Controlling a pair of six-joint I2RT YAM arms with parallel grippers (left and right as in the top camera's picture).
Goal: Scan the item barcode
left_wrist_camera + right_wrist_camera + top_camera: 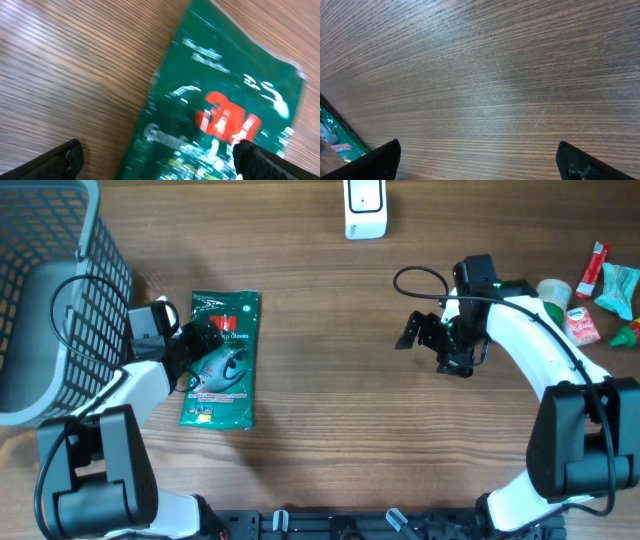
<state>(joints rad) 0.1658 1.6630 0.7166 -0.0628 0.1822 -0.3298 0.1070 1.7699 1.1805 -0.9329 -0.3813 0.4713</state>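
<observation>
The item, a flat green packet of gloves, lies face up on the wooden table, left of centre. My left gripper hovers at its left edge, open. In the left wrist view one finger is over the packet and the other is over bare wood; nothing is gripped and the picture is blurred. My right gripper hangs open over bare wood right of centre. Its wrist view shows only table between the fingertips, with a corner of the packet at the left edge. A white barcode scanner stands at the back centre. No barcode shows.
A grey mesh basket fills the far left. Several small packaged goods lie at the right edge behind the right arm. Bare wood lies between the two grippers.
</observation>
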